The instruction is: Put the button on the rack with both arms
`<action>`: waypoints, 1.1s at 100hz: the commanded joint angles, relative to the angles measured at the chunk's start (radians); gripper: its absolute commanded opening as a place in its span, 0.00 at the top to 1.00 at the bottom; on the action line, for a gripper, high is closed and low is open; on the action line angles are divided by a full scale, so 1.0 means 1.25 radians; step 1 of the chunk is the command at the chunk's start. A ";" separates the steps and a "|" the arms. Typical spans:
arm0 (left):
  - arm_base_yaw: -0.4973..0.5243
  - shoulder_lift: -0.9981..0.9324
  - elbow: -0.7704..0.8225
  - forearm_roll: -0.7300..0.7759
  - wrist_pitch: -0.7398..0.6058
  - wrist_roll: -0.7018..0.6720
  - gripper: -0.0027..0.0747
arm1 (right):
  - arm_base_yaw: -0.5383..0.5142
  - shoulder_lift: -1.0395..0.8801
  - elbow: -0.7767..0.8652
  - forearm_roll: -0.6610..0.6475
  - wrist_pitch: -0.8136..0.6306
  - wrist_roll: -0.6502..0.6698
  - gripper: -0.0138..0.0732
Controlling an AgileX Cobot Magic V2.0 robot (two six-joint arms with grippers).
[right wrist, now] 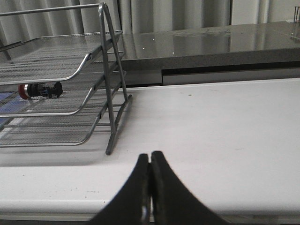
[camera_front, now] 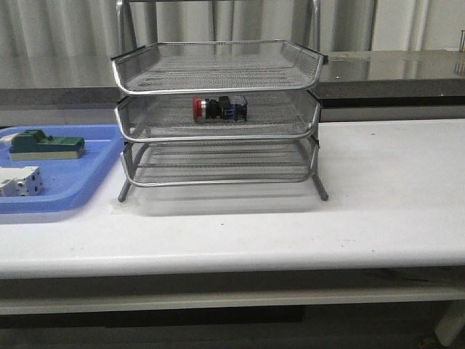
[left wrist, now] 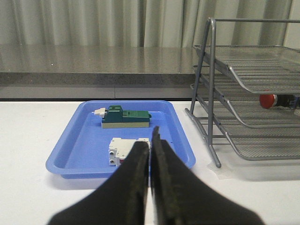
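White table [camera_front: 392, 203] carries three-tier silver wire-mesh rack [camera_front: 218, 116] and blue plastic tray [camera_front: 65, 196]. Tray lies just ahead of left gripper [left wrist: 150, 140], holding green block [left wrist: 124, 117] and white terminal block [left wrist: 126, 149]. Red-headed push-button [camera_front: 220, 108] lies on its side in rack's middle tier — well apart from both grippers. Left gripper clenched, empty; right gripper [right wrist: 150, 157] likewise — fingers pressed together, nothing between.

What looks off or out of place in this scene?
Nothing stands out. The button lies on its side in the middle tier of the rack, which stands square. The green block and white block sit in the blue tray. Both claws are shut and empty.
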 commanded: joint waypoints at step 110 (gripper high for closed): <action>0.005 -0.027 0.037 0.005 -0.101 -0.006 0.96 | -0.005 -0.015 -0.014 -0.006 -0.070 0.000 0.92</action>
